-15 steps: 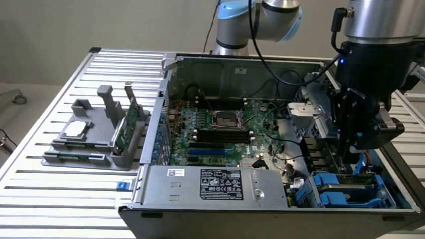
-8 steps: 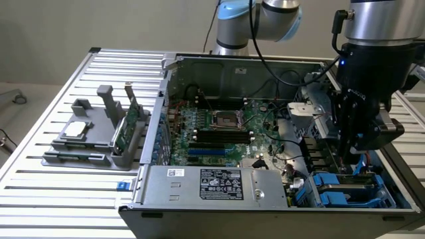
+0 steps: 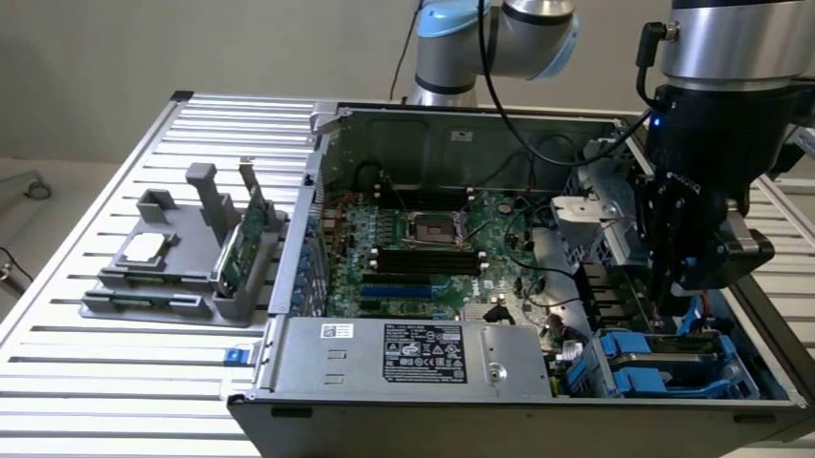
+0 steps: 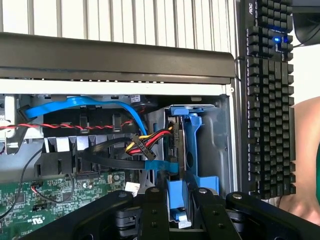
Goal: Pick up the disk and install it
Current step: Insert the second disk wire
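blue-framed disk (image 4: 186, 145) edge-on in case bay

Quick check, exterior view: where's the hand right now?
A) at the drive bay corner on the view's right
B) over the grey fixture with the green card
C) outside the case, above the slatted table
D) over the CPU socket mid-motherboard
A: the hand hangs inside the open computer case at the exterior view's right, just above the blue drive brackets, far from the grey fixture.

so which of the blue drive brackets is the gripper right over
The upright blue bracket standing on edge in the bay with the disk; the gripper sits directly above it, while the other blue brackets lie apart.
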